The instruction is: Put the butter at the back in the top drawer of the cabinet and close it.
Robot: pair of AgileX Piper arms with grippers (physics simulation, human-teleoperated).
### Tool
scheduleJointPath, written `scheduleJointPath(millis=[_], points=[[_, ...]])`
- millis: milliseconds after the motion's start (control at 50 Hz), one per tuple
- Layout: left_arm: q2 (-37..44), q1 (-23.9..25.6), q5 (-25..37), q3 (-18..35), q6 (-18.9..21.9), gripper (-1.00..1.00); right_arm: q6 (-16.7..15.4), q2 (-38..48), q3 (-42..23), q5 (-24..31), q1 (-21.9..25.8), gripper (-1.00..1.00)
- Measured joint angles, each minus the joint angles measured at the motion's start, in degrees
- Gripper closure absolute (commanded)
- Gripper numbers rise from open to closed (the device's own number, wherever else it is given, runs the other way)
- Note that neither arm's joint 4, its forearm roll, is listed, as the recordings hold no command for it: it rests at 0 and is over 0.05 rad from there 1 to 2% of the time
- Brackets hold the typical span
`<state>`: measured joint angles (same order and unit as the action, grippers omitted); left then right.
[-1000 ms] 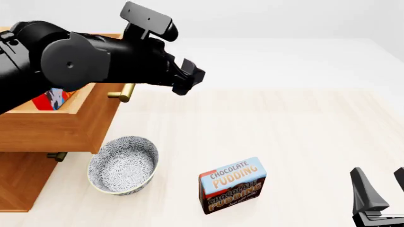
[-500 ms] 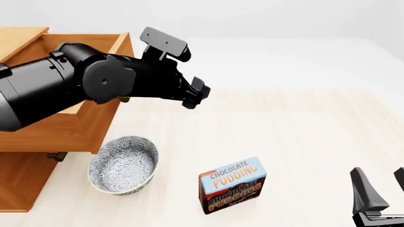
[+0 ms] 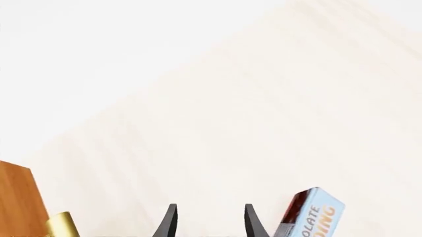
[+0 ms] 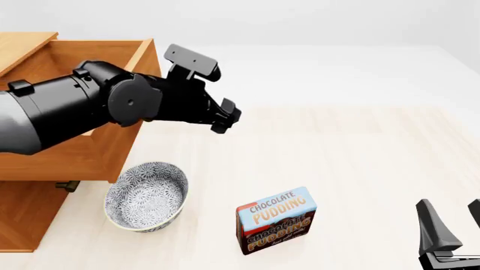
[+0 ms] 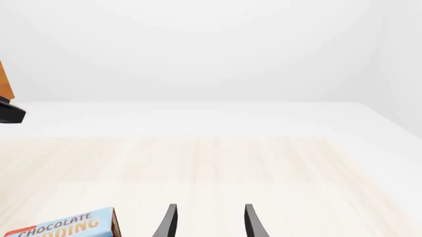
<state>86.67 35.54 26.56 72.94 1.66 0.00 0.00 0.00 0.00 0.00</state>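
— What are my grippers doing?
— My left gripper [image 4: 225,117] has its fingers spread, holding nothing, beside the pulled-out top drawer [image 4: 90,149] of the cabinet [image 4: 22,211] at the table's left edge. My right gripper [image 5: 207,222] is spread too.
— The butter?
— Can't see it; my arm hides the drawer's inside. The bowl [image 4: 146,197] holds nothing.

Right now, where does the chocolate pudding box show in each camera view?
Front view: pudding box stands low centre, right of the patterned bowl.
Left wrist view: bottom edge, beside the right pincer.
Right wrist view: bottom-left corner, cut off.
Shared landmark: the pale wooden table.
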Motion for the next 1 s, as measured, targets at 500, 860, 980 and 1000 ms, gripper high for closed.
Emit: scheduleJointPath(millis=[500,860,980,1000], points=[[-0.3,-3.8,-0.8,-2.7,0.7,-1.00,0.0,0.0,0.0,0.0,0.0,-1.00],[-1.6,-7.9,-2.6,-5.0,1.9,-1.00,0.0,0.0,0.0,0.0,0.0,-1.00],[-1.7,-8.9,-3.0,-5.4,2.0,-1.00,0.0,0.0,0.0,0.0,0.0,-1.00],[-1.8,-9.0,-3.0,-5.4,2.1,-1.00,0.0,0.0,0.0,0.0,0.0,-1.00]])
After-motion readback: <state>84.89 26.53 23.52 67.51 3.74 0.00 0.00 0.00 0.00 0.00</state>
